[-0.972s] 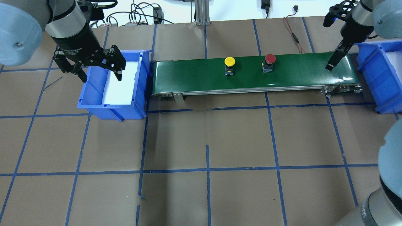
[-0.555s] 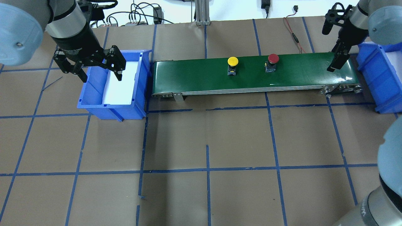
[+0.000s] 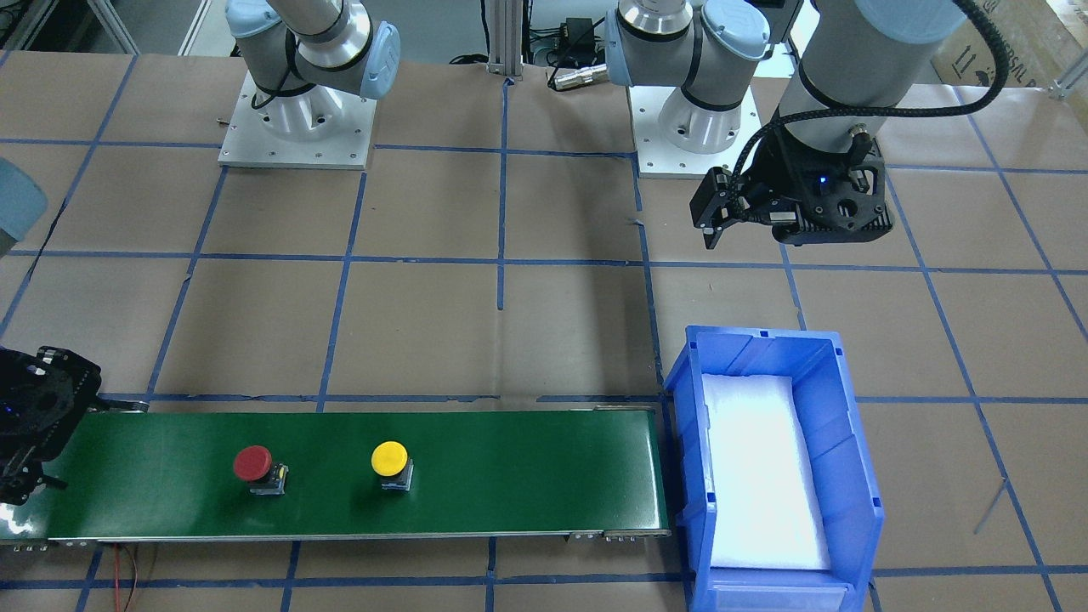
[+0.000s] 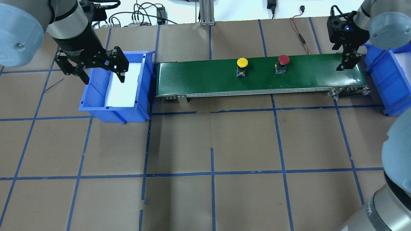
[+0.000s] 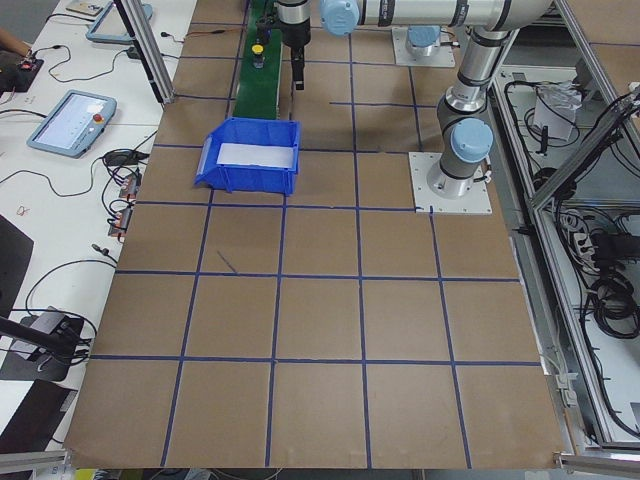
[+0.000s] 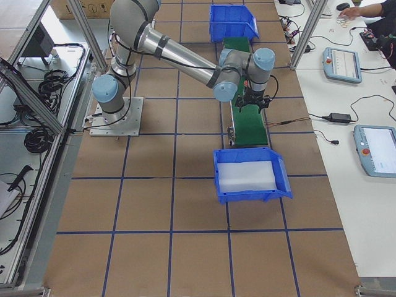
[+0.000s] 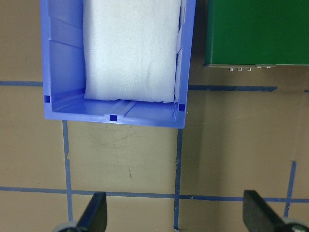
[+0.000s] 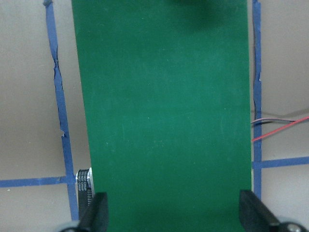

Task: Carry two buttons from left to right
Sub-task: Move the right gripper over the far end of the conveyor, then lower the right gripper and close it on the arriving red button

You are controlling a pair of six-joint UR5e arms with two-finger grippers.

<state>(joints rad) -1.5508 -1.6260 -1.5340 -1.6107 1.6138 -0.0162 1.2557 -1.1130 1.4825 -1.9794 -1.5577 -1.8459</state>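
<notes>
On the green conveyor surface [image 4: 199,75], the yellow button [image 4: 241,63] and the red button [image 4: 283,60] stand apart, while my left gripper [image 4: 104,78] and right gripper [image 4: 346,64] both hang wide open, empty.

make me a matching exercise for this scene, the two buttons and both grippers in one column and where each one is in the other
1 red button
2 yellow button
3 left gripper
4 right gripper

a above the right end of the green belt
b on the green belt, nearer the left blue bin
c raised by the left blue bin, jaws open
d on the green belt, nearer the right gripper

Pairs: 1-d, 2-b, 3-c, 4-a
</notes>
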